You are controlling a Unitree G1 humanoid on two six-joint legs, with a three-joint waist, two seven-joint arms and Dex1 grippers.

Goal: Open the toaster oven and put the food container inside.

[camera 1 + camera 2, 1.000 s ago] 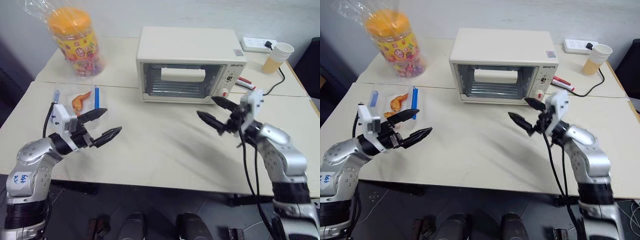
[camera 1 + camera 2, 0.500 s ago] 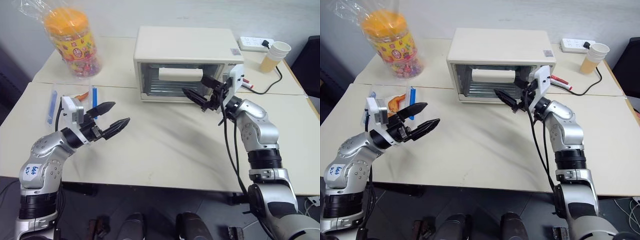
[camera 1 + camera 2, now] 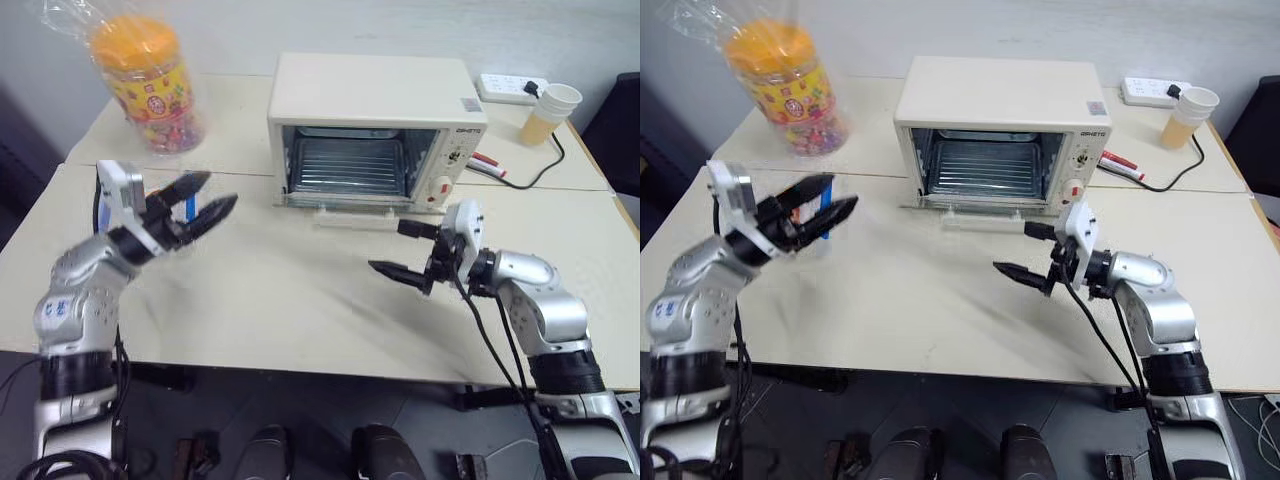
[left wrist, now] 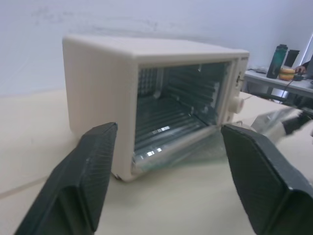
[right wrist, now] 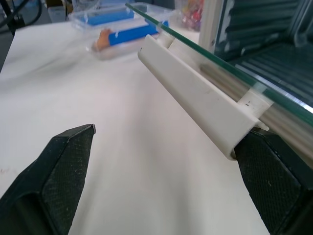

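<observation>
Our right claw [image 3: 411, 250] hangs just above the surface [image 3: 300, 300] in front of the toaster oven [image 3: 375, 125], jaws spread wide and holding nothing. In its wrist view the white handle bar [image 5: 195, 98] of the dropped glass door [image 5: 234, 66] runs between its fingers [image 5: 58, 171], untouched as far as we can judge. Our left claw [image 3: 205, 200] is raised over the left part of the surface, fingers [image 4: 90, 176] parted and empty, aimed toward the open oven mouth.

The oven door lies flat, so we judge the opening step done and the pick-up next. That move turns on one relation: the food container [image 5: 115, 34] rests on the surface at the left, beyond and beneath our left claw, well apart from the right one. From the head views it is largely hidden behind the left fingers, with only a blue clip [image 3: 825, 215] peeking out. Its long axis seems to run away from us, though we cannot be certain. The left arm is plainly the nearer, and would need to descend onto it.

Between container and oven the surface lies bare; the lowered door must be cleared on the way in. Farther back stand the orange-lidded snack jar [image 3: 150, 85] at the left, and a power strip [image 3: 510, 88] and paper cup [image 3: 550, 112] at the right.
</observation>
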